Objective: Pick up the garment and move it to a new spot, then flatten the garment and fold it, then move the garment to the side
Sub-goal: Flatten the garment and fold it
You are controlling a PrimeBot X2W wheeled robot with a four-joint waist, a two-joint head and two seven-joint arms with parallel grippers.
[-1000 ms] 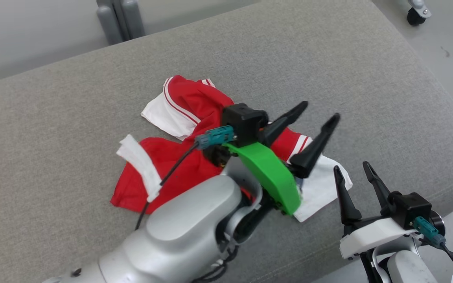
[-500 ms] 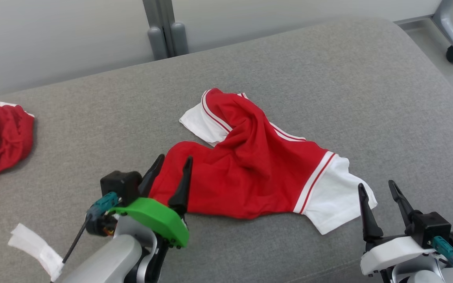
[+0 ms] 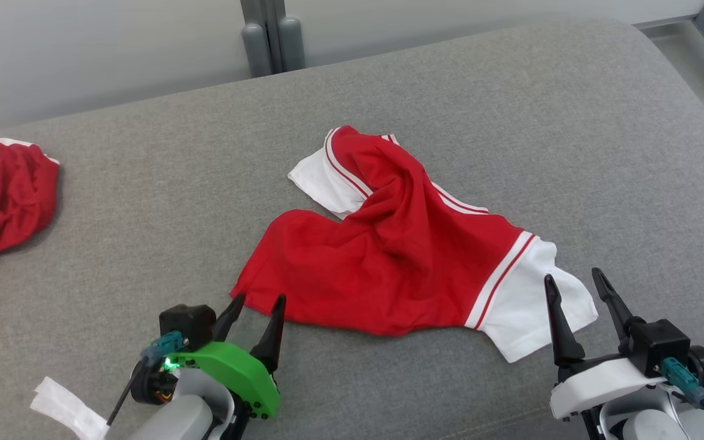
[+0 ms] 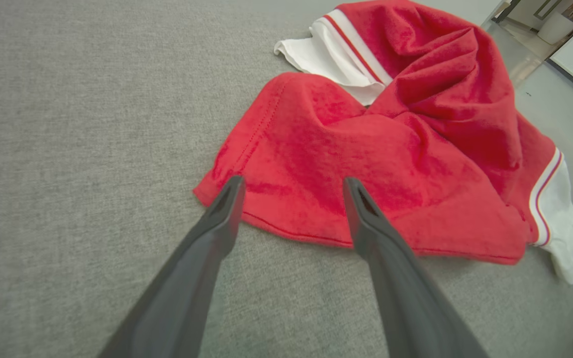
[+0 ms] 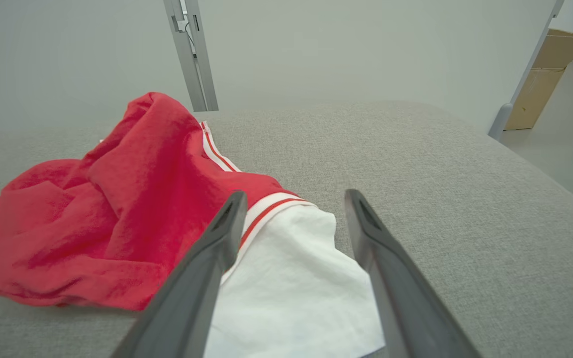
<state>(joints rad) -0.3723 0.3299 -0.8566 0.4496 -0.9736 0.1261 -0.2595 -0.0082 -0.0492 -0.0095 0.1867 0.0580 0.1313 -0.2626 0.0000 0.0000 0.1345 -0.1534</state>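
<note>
The left gripper (image 3: pixel 260 299) gapes wide and empty near the grey cushion's (image 3: pixel 144 214) front edge, fingertips just short of the garment's (image 3: pixel 388 269) red hem. The right gripper (image 3: pixel 572 275), equally wide and empty, hangs over its white sleeve (image 3: pixel 529 305). The garment lies crumpled mid-cushion.

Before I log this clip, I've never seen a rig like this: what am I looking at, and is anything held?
It is a two-armed robot. One picture looks down from its head; the other two look along each wrist's dark fingers. A red and white garment lies crumpled on a grey cushion; a second red garment sits at the far left. The left claw is open near the garment's red corner, the right claw open by its white end. Neither holds anything.
</note>
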